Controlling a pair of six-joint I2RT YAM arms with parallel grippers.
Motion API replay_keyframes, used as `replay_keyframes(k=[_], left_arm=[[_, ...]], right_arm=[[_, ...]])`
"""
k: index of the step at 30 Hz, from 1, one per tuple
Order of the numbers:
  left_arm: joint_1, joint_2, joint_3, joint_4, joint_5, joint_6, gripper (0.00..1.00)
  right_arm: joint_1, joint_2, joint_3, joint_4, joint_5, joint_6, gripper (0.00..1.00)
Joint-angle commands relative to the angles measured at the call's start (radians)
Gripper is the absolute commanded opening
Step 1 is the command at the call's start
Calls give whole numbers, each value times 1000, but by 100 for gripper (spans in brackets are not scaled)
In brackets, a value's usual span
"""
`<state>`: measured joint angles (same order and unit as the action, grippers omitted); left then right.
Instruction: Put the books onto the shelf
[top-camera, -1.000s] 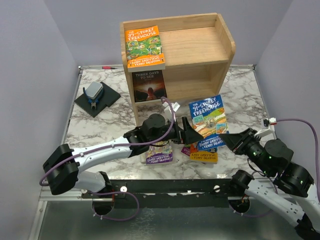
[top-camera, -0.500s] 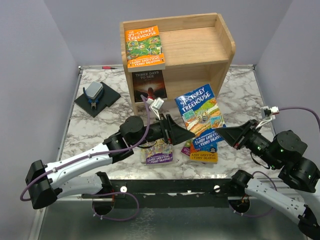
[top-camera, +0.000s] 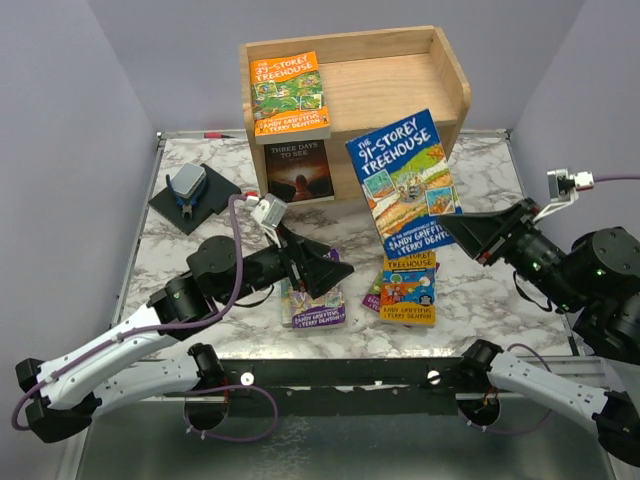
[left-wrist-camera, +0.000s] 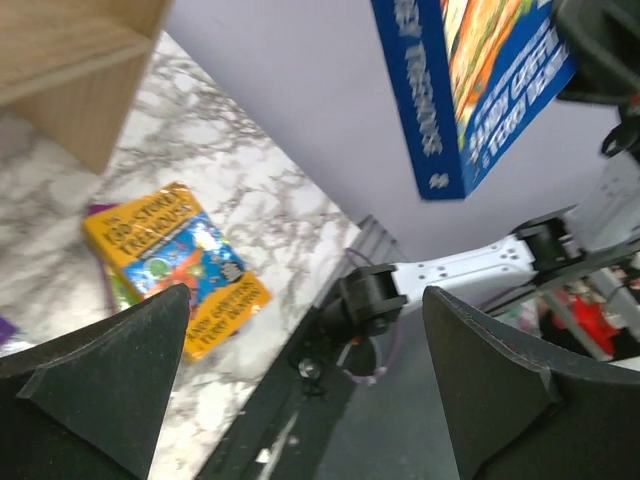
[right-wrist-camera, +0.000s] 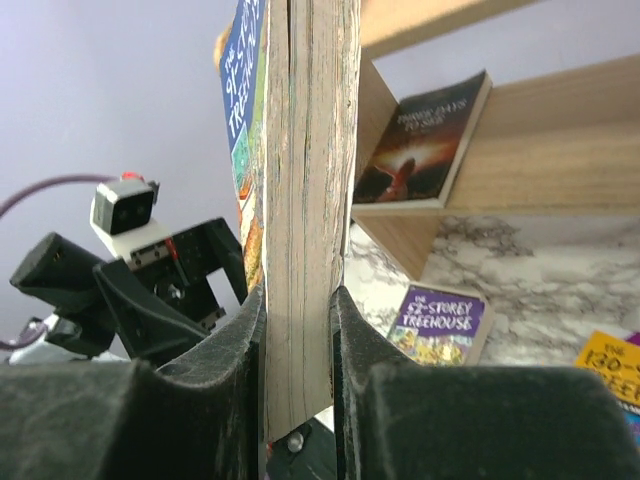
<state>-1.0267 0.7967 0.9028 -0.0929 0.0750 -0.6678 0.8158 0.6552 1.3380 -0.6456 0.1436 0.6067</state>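
Note:
My right gripper (top-camera: 466, 232) (right-wrist-camera: 298, 300) is shut on the right edge of a blue "91-Storey Treehouse" book (top-camera: 405, 185) (right-wrist-camera: 305, 190) (left-wrist-camera: 470, 90), held upright in the air in front of the wooden shelf (top-camera: 400, 80) (right-wrist-camera: 560, 150). An orange book (top-camera: 290, 95) lies on the shelf's top at the left. On the table lie a purple book (top-camera: 318, 305) (right-wrist-camera: 440, 325) and a yellow book (top-camera: 408, 290) (left-wrist-camera: 175, 265), which rests on another purple one. My left gripper (top-camera: 325, 270) (left-wrist-camera: 307, 300) hangs open and empty over the purple book.
A dark book, "Three Days to See" (top-camera: 298, 170) (right-wrist-camera: 425, 140), leans in the shelf's lower tier. A black pad with a blue-grey tool (top-camera: 193, 195) sits at the table's left. Grey walls close in both sides.
My right gripper has raised the blue book up and back toward the shelf. My left arm has drawn back to the left, its gripper still open.

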Motion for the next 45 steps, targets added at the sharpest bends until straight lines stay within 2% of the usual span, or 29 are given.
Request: replay_keyframes(k=[1,5,11,28,36,41,45], left_arm=[[5,-51,32,-187,-95,211,99],[4,-86,21,-262,-141,307,99],[5,-126,-28,-284,-152,378,99],[5,-220,-140,-285,-175,429,99],[6,-224,-168,-283,-155,419,99],[4,-234,-172,-284,-153,423,99],[5,-241,-174,-284,-153,423,99]], right_arm=[[-4,90,89,192,-14,14,1],[-4,185,140,269,-29,52,1],[-4,309,219,349,-32,140,1],[-4,629,430,438,15,307,1],[-4,714,459,452,68,337,1],[-4,754,474,441,57,339,6],[-4,772,476,438,51,340,13]])
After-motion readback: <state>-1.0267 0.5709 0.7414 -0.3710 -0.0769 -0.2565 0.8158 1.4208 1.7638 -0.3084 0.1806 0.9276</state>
